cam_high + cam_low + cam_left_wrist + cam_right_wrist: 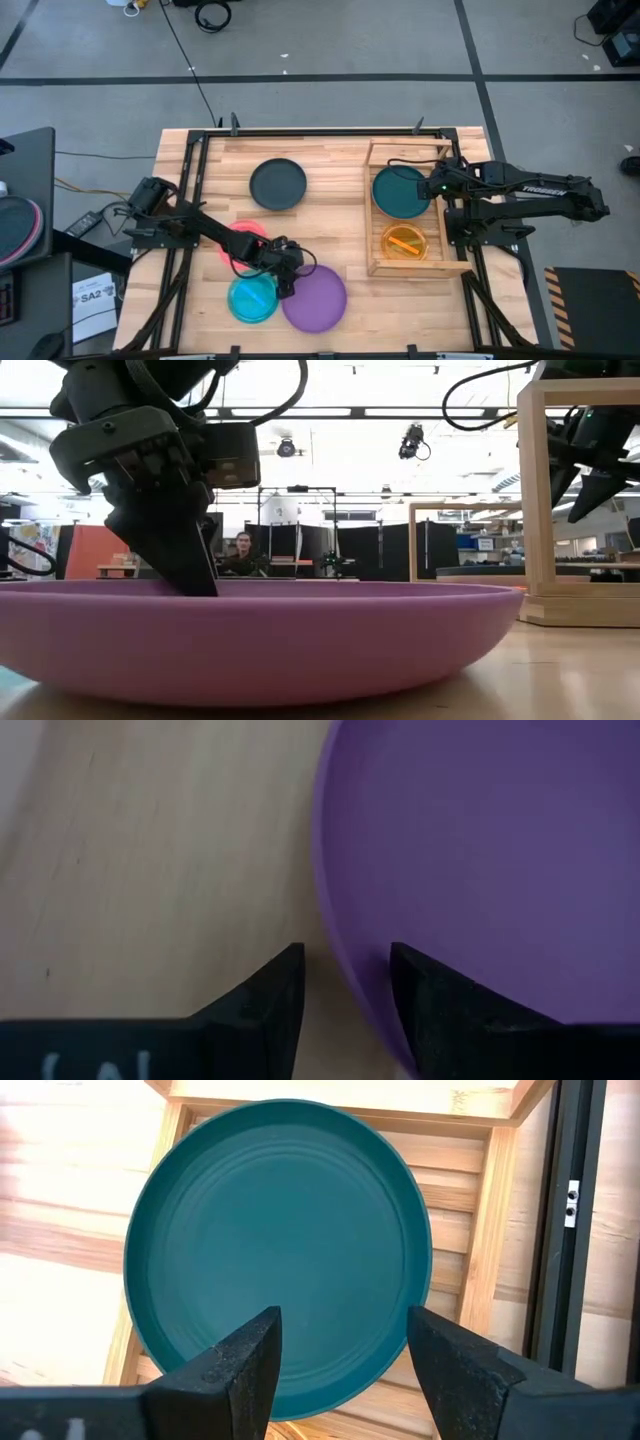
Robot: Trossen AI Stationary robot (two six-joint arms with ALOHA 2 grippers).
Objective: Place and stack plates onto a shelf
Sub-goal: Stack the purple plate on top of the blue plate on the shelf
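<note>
The purple plate lies flat on the table near the front edge. My left gripper is open at its left rim. One finger is over the plate's inside and the other is outside, over the wood. The wooden shelf holds the dark teal plate at its far end and an orange plate at its near end. My right gripper is open above the teal plate, clear of it. My left gripper comes at the purple plate's left rim from above, slanting down, with the rim between its open fingers. I cannot tell whether either finger touches the plate. The plate rests flat on the table.
A cyan plate lies just left of the purple one. A red-pink plate lies partly under my left arm. A dark plate sits farther back. The shelf's raised rails stand to the right. A person is in the room beyond.
</note>
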